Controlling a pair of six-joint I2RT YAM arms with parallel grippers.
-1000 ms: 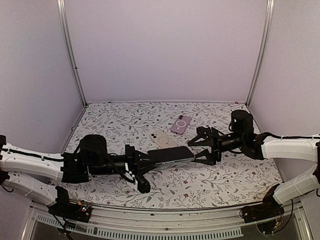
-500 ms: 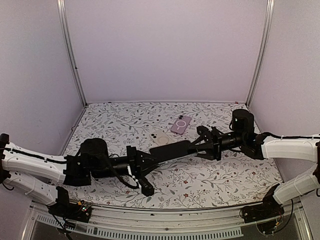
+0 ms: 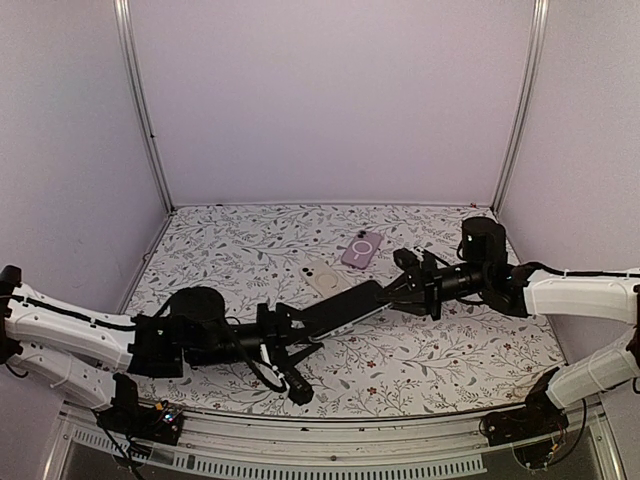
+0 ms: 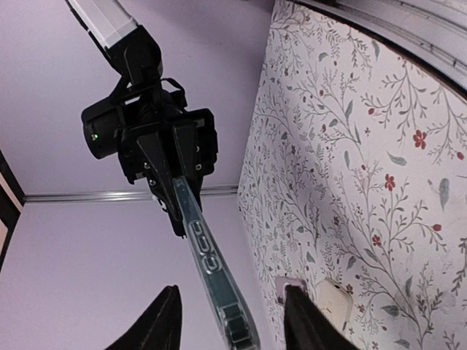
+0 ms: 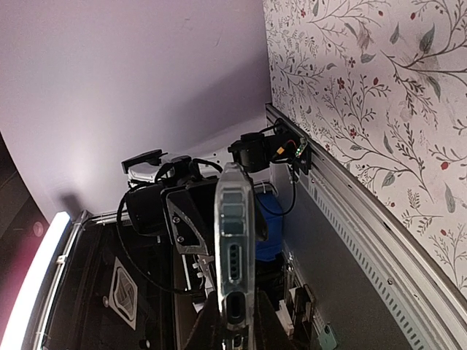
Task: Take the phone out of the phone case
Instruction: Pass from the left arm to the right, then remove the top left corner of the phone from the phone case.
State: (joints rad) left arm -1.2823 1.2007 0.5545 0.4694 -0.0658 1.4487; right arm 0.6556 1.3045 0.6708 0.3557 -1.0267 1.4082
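The phone hangs in mid-air at the centre of the top view, tilted up to the right above the table. The right gripper clamps its upper right end. The left gripper is at its lower left end. In the left wrist view its fingers stand spread, with a gap on each side of the phone's edge. A cream phone and a pink phone lie behind.

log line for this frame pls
left gripper: around phone end, grip unclear | right gripper: shut on other end | phone: cased, off table
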